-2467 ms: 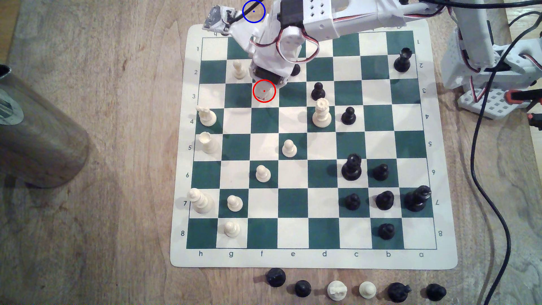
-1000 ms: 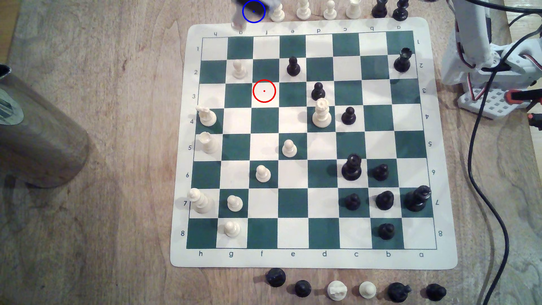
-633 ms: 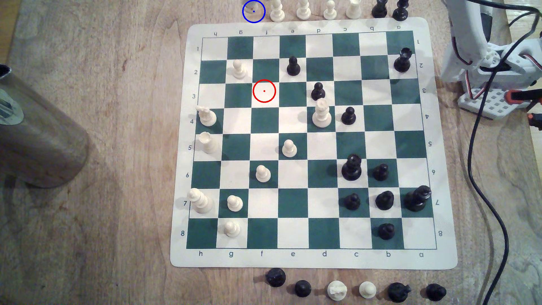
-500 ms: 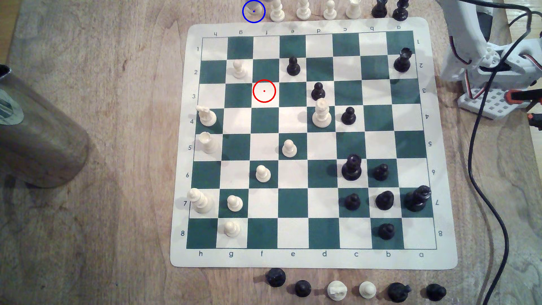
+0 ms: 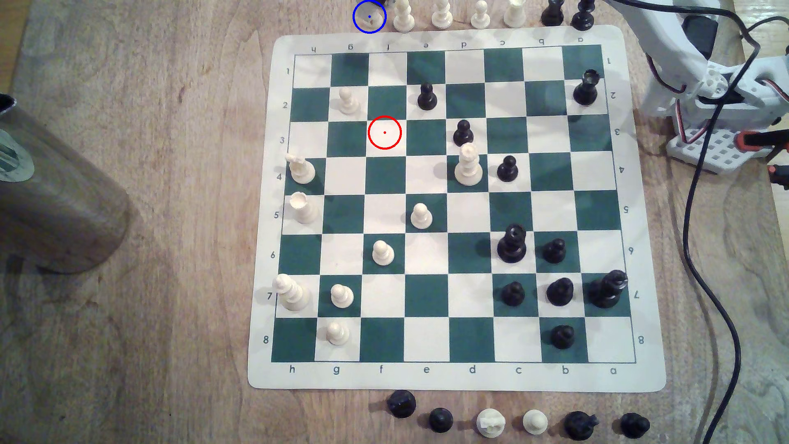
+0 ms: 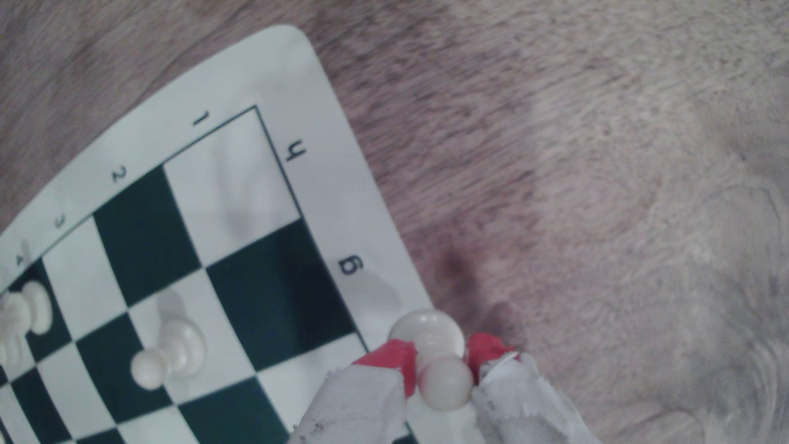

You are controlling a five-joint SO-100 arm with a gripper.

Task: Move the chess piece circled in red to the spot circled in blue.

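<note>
The chess piece circled in red, a cream-white pawn (image 6: 427, 331), sits between the red-tipped fingers (image 6: 395, 358) of my gripper (image 6: 442, 354), which is shut on its neck. In the wrist view its base shows at the mat's edge near the letter g. In the exterior view the pawn (image 5: 366, 18) shows as a pale shape inside the spot circled in blue (image 5: 369, 30) at the top edge. The red ring (image 5: 384, 147) encloses a bare white square on row 3. Whether the base touches the table cannot be told.
A row of white and black pieces (image 5: 403, 17) stands just to the exterior view's right of the blue ring. A white pawn (image 5: 348, 100) is on g2. A metal cylinder (image 5: 55, 192) lies at the left. The arm's base (image 5: 717, 106) and cables (image 5: 704, 256) are at the right.
The gripper, which stood over the red-ringed square around the pawn, has carried it off the board to the blue ring. In the last half second the arm and gripper kept moving.
</note>
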